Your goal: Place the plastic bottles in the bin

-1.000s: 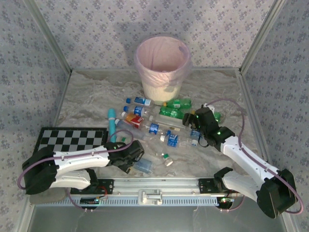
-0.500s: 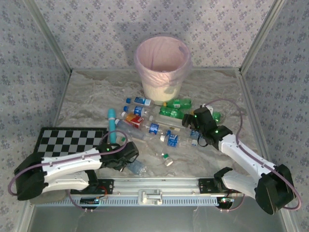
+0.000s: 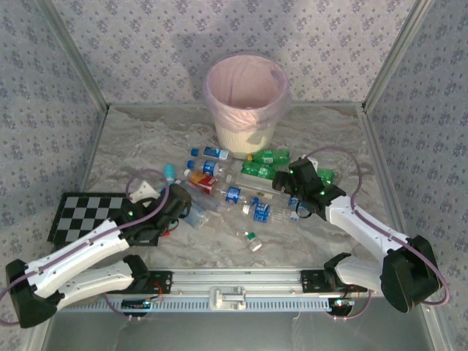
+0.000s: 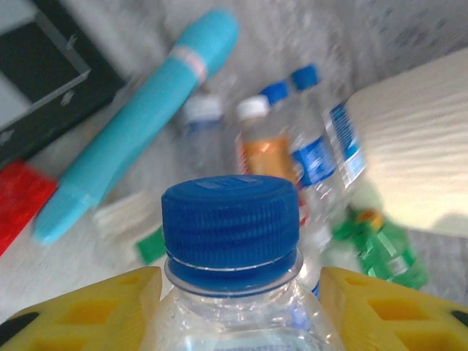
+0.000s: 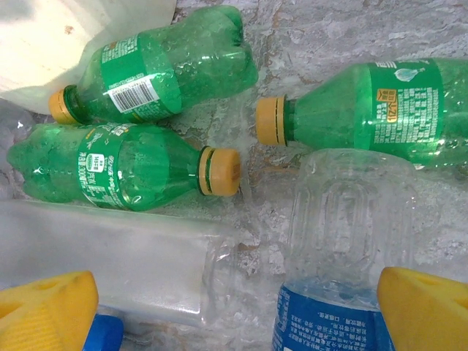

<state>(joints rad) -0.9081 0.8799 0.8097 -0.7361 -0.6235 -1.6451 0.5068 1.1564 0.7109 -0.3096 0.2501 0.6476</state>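
My left gripper (image 3: 183,212) (image 4: 232,292) is shut on a clear bottle with a blue cap (image 4: 231,219) (image 3: 196,212), its yellow fingers (image 4: 95,307) on either side of the bottle's shoulders, just left of the pile. Several more plastic bottles (image 3: 234,191) lie mid-table in front of the bin (image 3: 246,102) (image 4: 417,161). My right gripper (image 3: 296,191) (image 5: 234,314) stands open low over the pile's right end, with a clear blue-labelled bottle (image 5: 344,248) and a long clear one (image 5: 110,263) between its fingers. Three green bottles (image 5: 161,69) lie just beyond.
A teal stick-like tool (image 3: 169,175) (image 4: 139,124) lies left of the pile. A checkerboard (image 3: 91,216) sits at the near left under my left arm. One small bottle (image 3: 252,240) lies alone near the front rail. Patterned walls close in both sides.
The left gripper closed on the blue-capped bottle near the front rail and carried it away from the rail, toward the pile. The right gripper stayed over the pile, still open.
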